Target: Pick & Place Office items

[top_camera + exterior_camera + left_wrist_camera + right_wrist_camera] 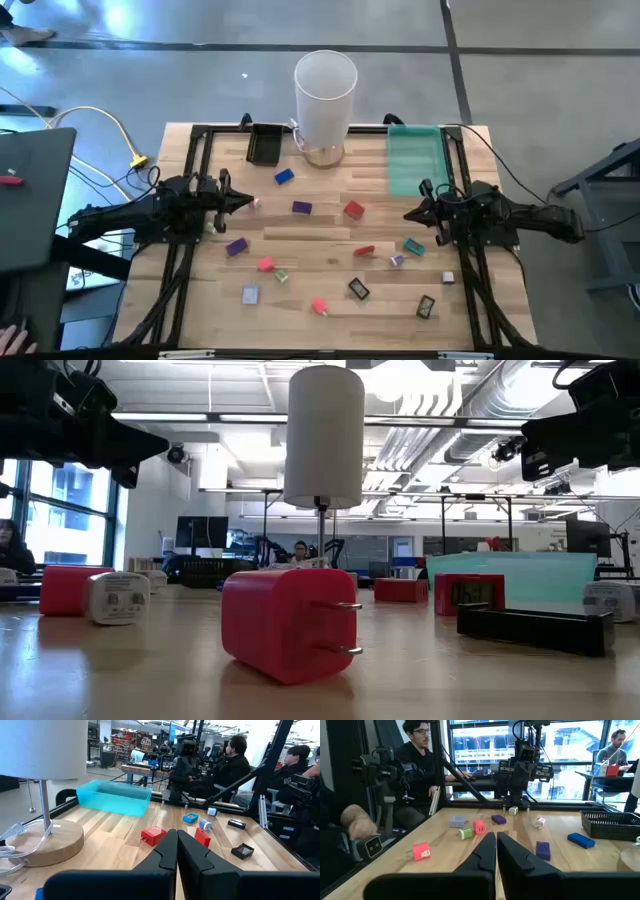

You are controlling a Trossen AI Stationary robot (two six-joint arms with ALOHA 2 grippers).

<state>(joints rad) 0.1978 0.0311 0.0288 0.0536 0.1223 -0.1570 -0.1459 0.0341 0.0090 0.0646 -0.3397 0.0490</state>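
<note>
Nothing picked up yet, all the office items sit scattered on the table [330, 262] between the two arms. Left gripper [247, 203] is clenched on nothing, parked at its side edge; right gripper [410, 214] same deal on the far side (both pointing inward at each other). Closest piece to the left tip is the small pink-and-white plug, just ahead of it; the red plug [354, 210] is nearer the right one, also straight ahead

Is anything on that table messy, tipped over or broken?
Nothing looks broken or spilled. The small office items lie scattered loose across the wooden table, none in the green tray or black tray. The lamp stands upright.
</note>
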